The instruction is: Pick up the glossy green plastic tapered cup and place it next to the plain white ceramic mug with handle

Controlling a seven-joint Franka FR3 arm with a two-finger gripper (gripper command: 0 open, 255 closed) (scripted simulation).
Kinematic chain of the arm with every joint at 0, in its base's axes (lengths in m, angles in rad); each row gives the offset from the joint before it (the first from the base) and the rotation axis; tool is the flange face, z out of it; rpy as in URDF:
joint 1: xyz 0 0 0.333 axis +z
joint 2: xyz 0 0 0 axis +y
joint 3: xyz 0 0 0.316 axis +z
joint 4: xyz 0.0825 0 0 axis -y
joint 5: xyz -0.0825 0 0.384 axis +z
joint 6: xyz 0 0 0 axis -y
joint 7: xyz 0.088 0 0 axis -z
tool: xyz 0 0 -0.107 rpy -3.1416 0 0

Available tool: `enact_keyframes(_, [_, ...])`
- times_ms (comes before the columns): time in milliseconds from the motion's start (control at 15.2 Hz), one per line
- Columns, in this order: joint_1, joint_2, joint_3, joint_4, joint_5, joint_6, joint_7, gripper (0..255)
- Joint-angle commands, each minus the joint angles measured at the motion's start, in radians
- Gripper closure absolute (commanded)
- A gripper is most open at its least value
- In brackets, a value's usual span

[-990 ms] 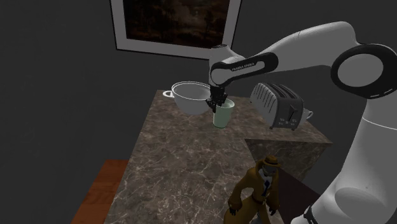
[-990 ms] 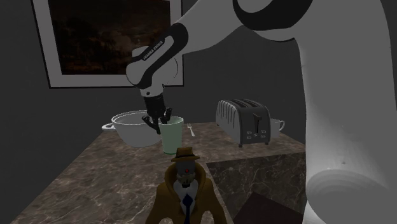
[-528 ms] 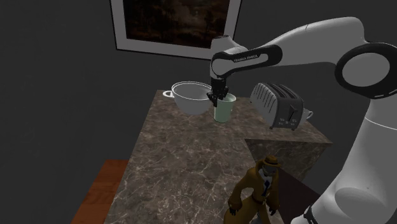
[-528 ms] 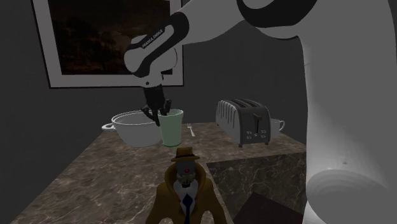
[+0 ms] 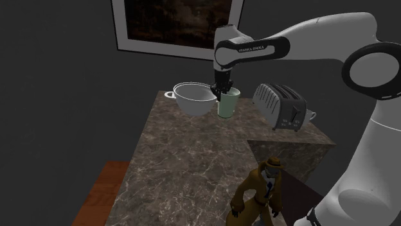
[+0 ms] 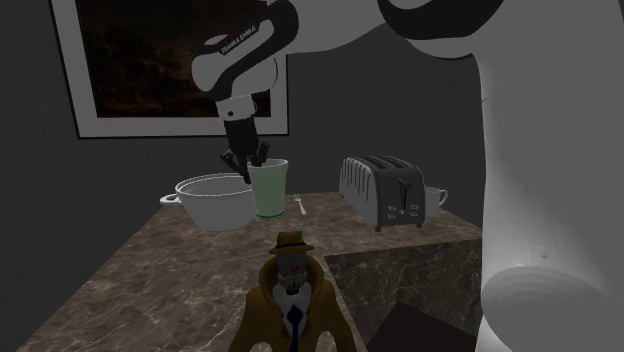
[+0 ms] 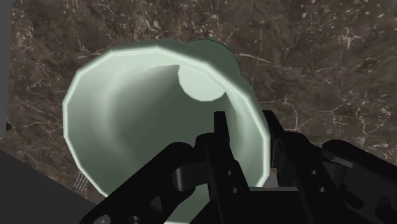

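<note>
we see a smooth, softly glossy pale green cup (image 5: 229, 108), a polished veined stone counter (image 5: 186, 154), and a ribbed, metallic-looking toaster (image 5: 279, 106).

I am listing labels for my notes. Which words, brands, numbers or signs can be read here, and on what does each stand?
"FRANKA EMIKA": white letters on a black band of the arm, near the hand; small, only just readable.
Toaster: a few light marks low on its front, too small to read.
No other text can be made out.
</note>
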Motion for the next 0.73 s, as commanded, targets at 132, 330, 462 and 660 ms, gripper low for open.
enact_keyframes(132, [0.002,-0.006,0.001,0.048,0.003,-0.053,-0.008,255])
enact_keyframes(330, [0.003,-0.007,0.002,0.087,0.005,-0.092,-0.015,255])
enact_keyframes(462, [0.004,-0.006,0.002,0.114,0.005,-0.118,-0.019,255])
enact_keyframes(660, [0.005,-0.003,0.003,0.158,0.006,-0.159,-0.026,255])
